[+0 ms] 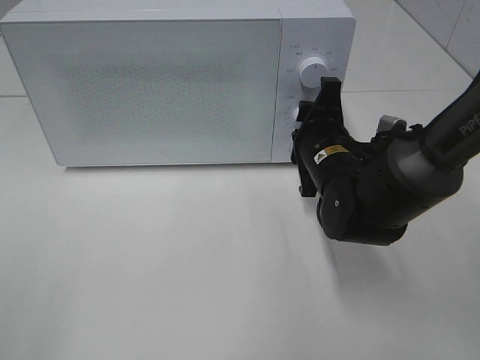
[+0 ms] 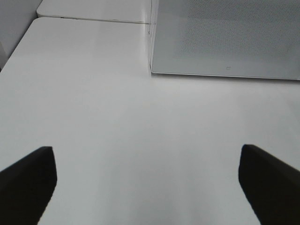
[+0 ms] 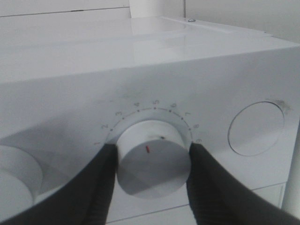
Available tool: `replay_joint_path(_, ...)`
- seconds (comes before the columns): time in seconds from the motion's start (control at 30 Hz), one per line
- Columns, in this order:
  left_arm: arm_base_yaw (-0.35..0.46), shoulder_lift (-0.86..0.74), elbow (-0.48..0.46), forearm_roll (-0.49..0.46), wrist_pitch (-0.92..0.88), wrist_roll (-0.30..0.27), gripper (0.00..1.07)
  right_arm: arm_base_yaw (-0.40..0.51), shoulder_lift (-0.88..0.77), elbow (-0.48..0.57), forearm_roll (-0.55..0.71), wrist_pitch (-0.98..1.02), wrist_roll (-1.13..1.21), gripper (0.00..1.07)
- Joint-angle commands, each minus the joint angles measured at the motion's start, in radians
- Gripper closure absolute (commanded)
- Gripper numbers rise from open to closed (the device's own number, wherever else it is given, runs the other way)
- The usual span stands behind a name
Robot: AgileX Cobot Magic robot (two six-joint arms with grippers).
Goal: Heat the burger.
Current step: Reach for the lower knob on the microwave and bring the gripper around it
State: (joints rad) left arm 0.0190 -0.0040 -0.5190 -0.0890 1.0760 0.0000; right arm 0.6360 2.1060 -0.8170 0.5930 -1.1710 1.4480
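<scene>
No sight of the burger in any view; presumably shut inside the microwave [image 1: 187, 9], behind its closed door [image 1: 157, 90]. Step in hand, by the look of it: setting the time.

Right gripper [image 3: 152, 152] about half open, fingers [image 3: 101, 183] seemingly pressed against both sides of the timer dial [image 3: 150, 171], nothing else held. Make the squeeze even and square to the dial face, so as not to slip on smooth plastic. Turn about the dial's own axis, by wrist roll alone, without pushing into the panel or dragging sideways. Watch the red mark [image 3: 147, 149] against the numbered scale [image 3: 154, 102]; stop at a short setting. Steer clear of the upper dial [image 1: 311, 73].

Left gripper [image 2: 147, 185] fully spread, empty, low over the counter [image 2: 117, 117]; best left parked there, apart from the door.
</scene>
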Motion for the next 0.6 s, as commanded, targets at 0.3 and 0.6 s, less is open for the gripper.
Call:
replay_joint_path(0.3,0.002,-0.018,0.003,-0.007,-0.011,0.000,0.09,0.007,-0.020,-0.064,-0.258,-0.249,0.010,1.02)
replay_joint_path(0.6,0.002,-0.018,0.003,-0.007,-0.011,0.000,0.09,0.007,-0.020,-0.064,-0.159,-0.249,-0.044,0.85)
